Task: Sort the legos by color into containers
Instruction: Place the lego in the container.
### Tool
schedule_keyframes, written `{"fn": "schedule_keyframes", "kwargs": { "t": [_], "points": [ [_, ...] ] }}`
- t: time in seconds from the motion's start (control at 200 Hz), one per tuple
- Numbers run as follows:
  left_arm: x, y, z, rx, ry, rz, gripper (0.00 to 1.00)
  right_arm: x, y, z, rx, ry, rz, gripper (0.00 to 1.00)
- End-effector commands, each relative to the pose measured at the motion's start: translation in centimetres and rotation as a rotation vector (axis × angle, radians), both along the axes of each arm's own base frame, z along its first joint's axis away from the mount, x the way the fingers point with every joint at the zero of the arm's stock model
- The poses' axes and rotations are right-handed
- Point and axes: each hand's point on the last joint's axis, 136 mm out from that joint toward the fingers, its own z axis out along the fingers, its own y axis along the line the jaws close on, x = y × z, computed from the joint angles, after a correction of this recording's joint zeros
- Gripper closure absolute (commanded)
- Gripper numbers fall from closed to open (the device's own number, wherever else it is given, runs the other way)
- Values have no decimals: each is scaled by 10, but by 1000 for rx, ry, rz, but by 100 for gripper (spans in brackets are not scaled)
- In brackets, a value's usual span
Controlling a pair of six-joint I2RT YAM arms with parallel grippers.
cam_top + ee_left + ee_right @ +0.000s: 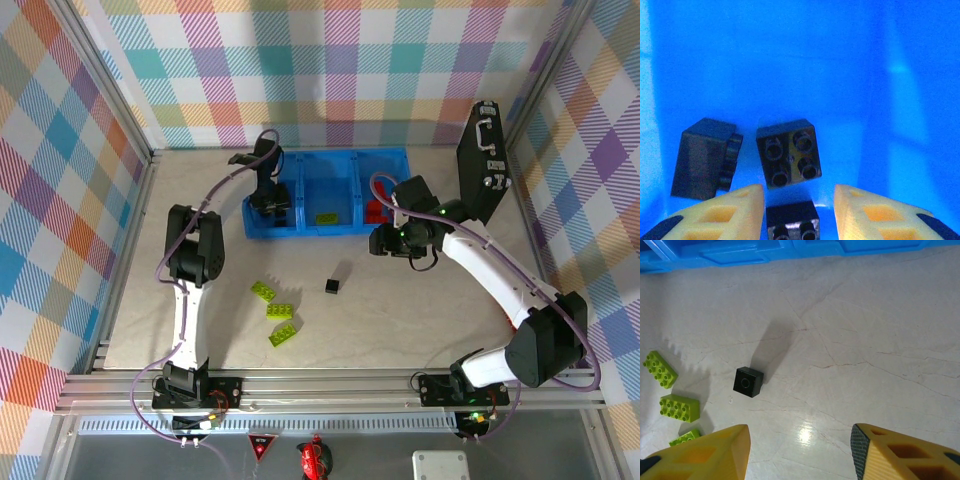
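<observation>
One loose black brick [748, 381] lies on the table [865, 340], ahead and left of my right gripper [799, 442], whose fingers are spread and empty. Green bricks [679, 407] sit further left. My left gripper [798, 194], likewise released, hangs just above three black bricks [788, 153] in the blue tray [880, 75].

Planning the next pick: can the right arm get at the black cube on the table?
Probably yes. The right hand is open and empty, and the black cube sits alone on the bare table, apart from the green bricks, with nothing in the way.
</observation>
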Motion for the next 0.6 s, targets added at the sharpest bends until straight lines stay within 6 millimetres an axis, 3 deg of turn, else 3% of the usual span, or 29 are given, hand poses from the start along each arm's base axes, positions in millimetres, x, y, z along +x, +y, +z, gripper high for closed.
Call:
{"fn": "schedule_keyframes", "kwargs": {
  "t": [0.0, 0.275, 0.595],
  "points": [
    [-15, 0, 36, -24, -25, -1, 59, -2, 5, -1, 9, 5, 18, 43],
    [-46, 3, 51, -20, -10, 24, 60, 0, 5, 1, 6, -3, 23, 43],
    [-95, -22, 60, 5, -2, -35, 60, 3, 2, -2, -20, -4, 17, 43]
  ]
}}
